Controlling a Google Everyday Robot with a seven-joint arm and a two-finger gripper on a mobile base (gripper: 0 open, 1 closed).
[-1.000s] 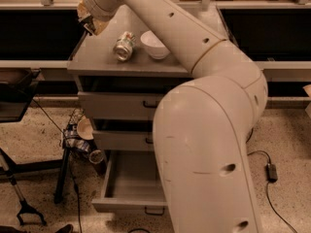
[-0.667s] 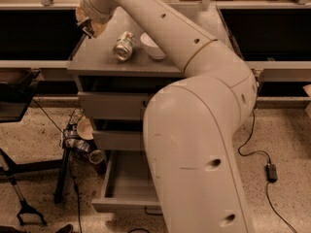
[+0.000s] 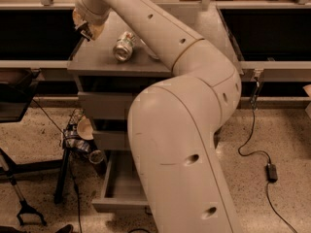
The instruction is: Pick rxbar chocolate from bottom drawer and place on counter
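- Arm point(image 3: 180, 144) is swinging its big elbow link closer across the view than a second ago. It is now covering the middle of the bench point(image 3: 95, 57) and the white bowl that was showing there.
- End effector point(image 3: 83, 29) is hovering over the far left corner of the bench, barely shifting from where it was a moment back. Whether it is holding anything, I cannot tell.
- Can point(image 3: 124, 46) is lying on its side mid-bench, unmoved and apart from the end effector.
- Bottom drawer point(image 3: 119, 205) is standing pulled out. The visible part of its floor is looking bare, and the arm is hiding the rest.
- Target rxbar chocolate is not showing anywhere, neither in the drawer nor on the bench. It may be sitting at the end effector or behind the arm.
- Judgement: with the wrist parking over the bench and the drawer left open, the run is probably reaching the placing stage. A set-down on the free left patch is looking likely next, but that is unconfirmed.
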